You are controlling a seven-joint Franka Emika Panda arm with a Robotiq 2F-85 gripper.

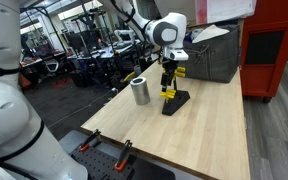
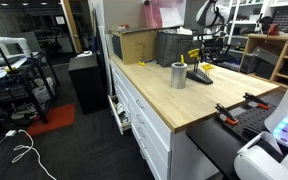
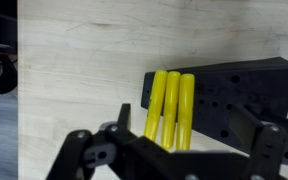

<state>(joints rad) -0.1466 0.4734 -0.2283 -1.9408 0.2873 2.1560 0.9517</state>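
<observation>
A black perforated block (image 3: 234,98) lies on the wooden table (image 3: 74,60) with three yellow handles (image 3: 171,105) side by side on its left end. In the wrist view my gripper (image 3: 184,128) is open, one finger on each side of the handles, the right one over the block, with nothing gripped. In both exterior views the gripper (image 1: 169,76) (image 2: 203,60) hangs just above the yellow handles (image 1: 169,92) (image 2: 194,70) on the block (image 1: 176,103) (image 2: 201,77). A metal cup (image 1: 141,91) (image 2: 178,76) stands upright on the table a short way from the block.
A grey crate (image 1: 212,55) (image 2: 174,47) and a cardboard box (image 2: 134,45) stand at the table's back. Orange-handled clamps (image 1: 122,150) (image 2: 230,110) sit on one table edge. Drawers (image 2: 134,112) run below the tabletop, and a red cabinet (image 1: 274,50) stands beside it.
</observation>
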